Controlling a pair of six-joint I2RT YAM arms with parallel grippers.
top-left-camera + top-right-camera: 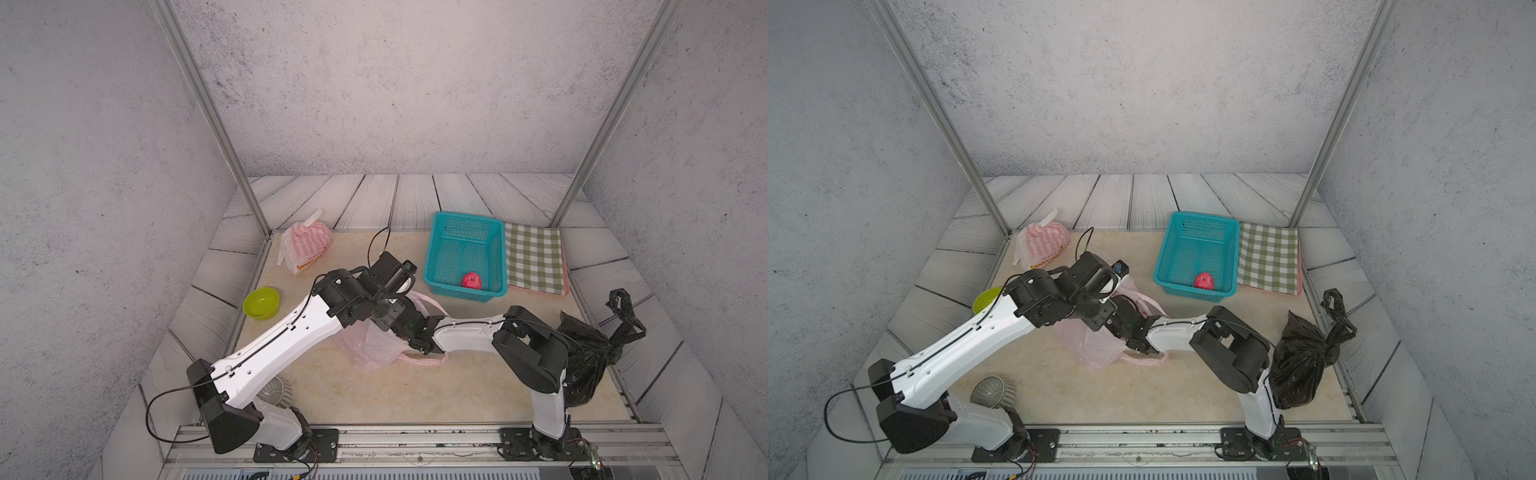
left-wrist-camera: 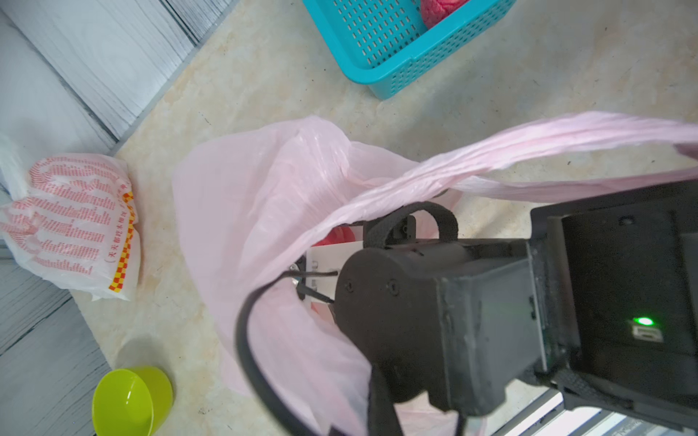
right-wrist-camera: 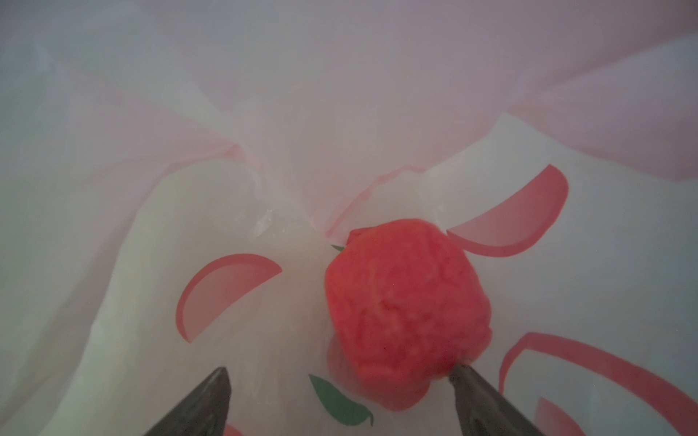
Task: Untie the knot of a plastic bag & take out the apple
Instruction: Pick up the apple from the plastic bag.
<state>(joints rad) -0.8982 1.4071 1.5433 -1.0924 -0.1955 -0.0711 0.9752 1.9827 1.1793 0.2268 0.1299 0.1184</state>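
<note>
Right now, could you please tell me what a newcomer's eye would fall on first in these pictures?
First, both arms meeting over the pale pink plastic bag mid-table, with the right tool open inside it, a red apple partly between its fingers. Next, the teal perforated plastic basket on the far side, right of centre, holding another red fruit.

Teal basket beside checked cloth; green bowl; knotted black bag

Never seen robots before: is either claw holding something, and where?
Left gripper seems to pinch the pink bag by its handle; right gripper, open at the apple inside, holds nothing.
</note>
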